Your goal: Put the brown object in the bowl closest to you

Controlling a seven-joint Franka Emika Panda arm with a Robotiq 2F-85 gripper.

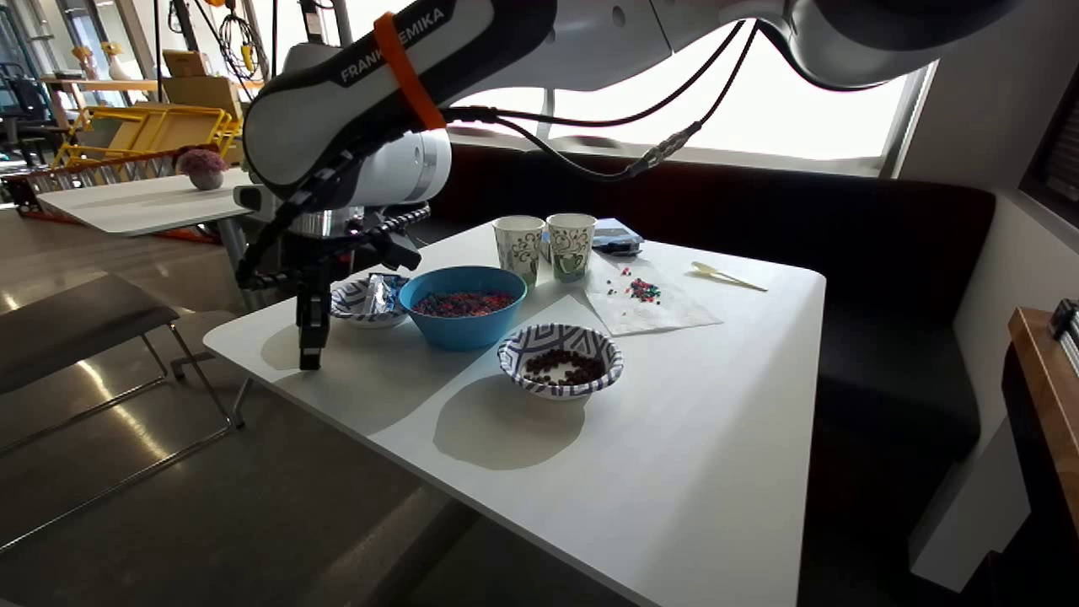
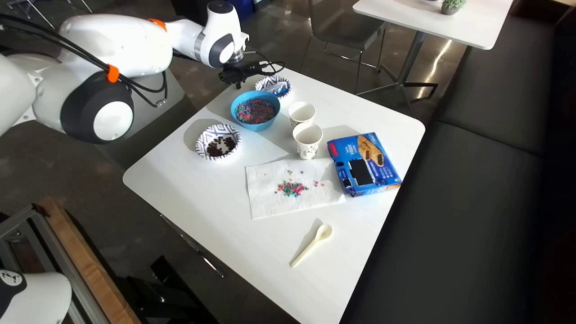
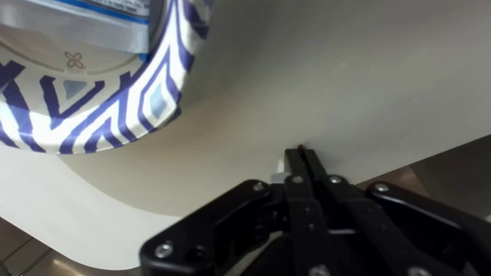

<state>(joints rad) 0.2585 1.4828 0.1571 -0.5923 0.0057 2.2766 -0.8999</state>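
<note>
My gripper (image 1: 310, 361) points down low over the table's edge, beside the bowl with the packet. It also shows in an exterior view (image 2: 238, 84). In the wrist view its fingertips (image 3: 303, 153) are closed on a small dark brown-red object (image 3: 301, 147), most of it hidden between them. A patterned paper bowl (image 1: 516, 377) holds several small brown pieces (image 1: 582, 367); it also shows in an exterior view (image 2: 201, 143). Another patterned bowl (image 3: 126, 111) holds a clear and blue packet (image 3: 96, 27). A blue bowl (image 1: 464, 331) full of small coloured pieces stands between these two.
Two paper cups (image 2: 308, 143) stand behind the blue bowl. A paper napkin (image 2: 270, 209) carries loose coloured pieces. A blue box (image 2: 382, 177) and a pale spoon (image 2: 310, 247) lie farther over on the white table (image 2: 216, 211). The table's edge is close to the gripper.
</note>
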